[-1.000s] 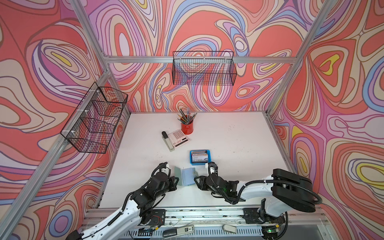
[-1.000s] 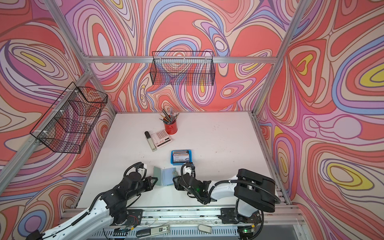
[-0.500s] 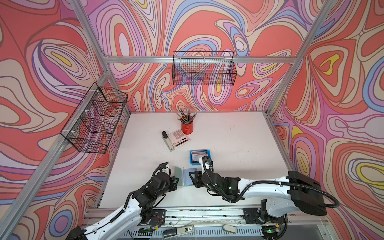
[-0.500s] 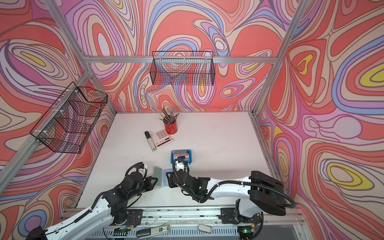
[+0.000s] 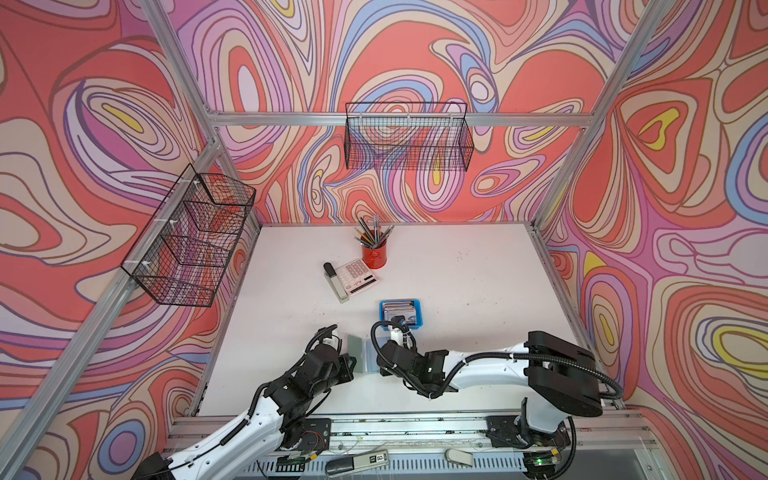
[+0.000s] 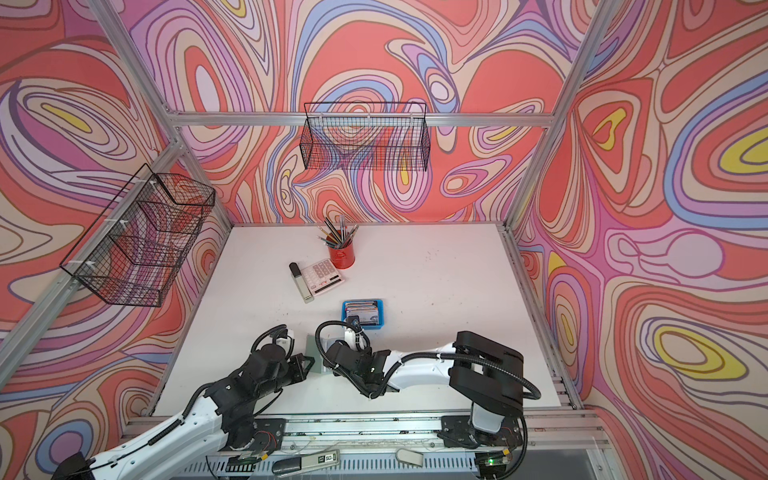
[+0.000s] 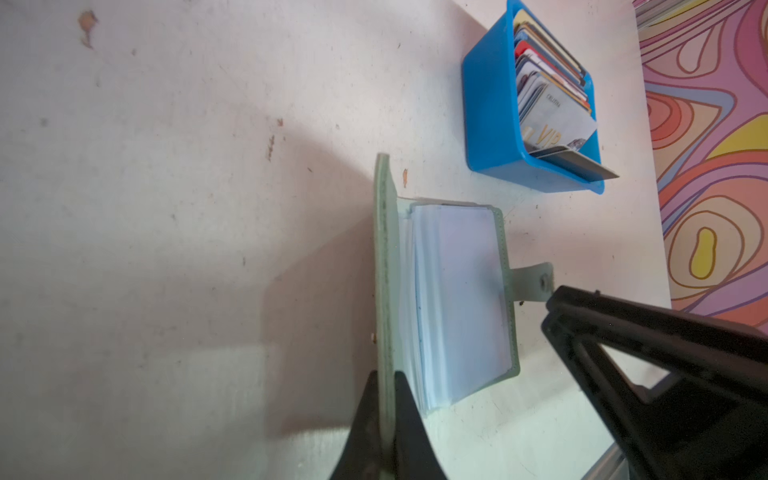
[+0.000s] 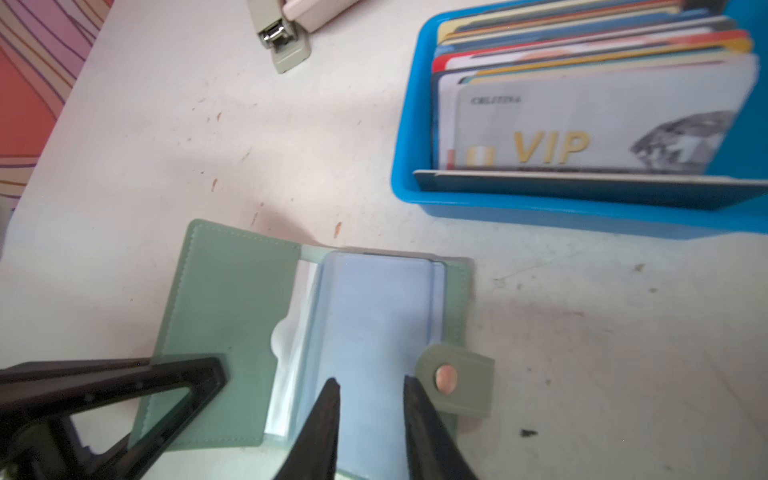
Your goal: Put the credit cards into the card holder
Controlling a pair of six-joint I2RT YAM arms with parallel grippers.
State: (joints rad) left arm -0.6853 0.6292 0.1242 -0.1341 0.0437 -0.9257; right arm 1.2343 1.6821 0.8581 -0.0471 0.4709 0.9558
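White table (image 5: pixel 457 270) first: same clutter, nothing displaced. The big change is my right arm (image 5: pixel 490 365). A second ago it was already reaching in; its elbow has since shifted a little to the left and the wrist has turned. The right gripper (image 8: pixel 371 384) now hangs over the clear sleeves of the card holder (image 8: pixel 232 316), with the blue tray (image 8: pixel 540 208) just beyond. Its jaws have been narrowing but are apart, nothing between them (empty, so no card picked yet). My left arm (image 5: pixel 291 382) has barely shifted. The left gripper (image 7: pixel 386 376) stays clenched on the holder's green cover, standing that flap upright so the book lies open near the table's front edge, between the two arms. All the credit cards (image 8: pixel 582 129) stand on edge in the tray, a grey VIP one foremost, and the sleeves look bare. The snap tab (image 8: pixel 446 378) sticks up just beside the right fingertips. My read: holder opened and pinned, loading not started, and the right jaws need a card from the tray next.
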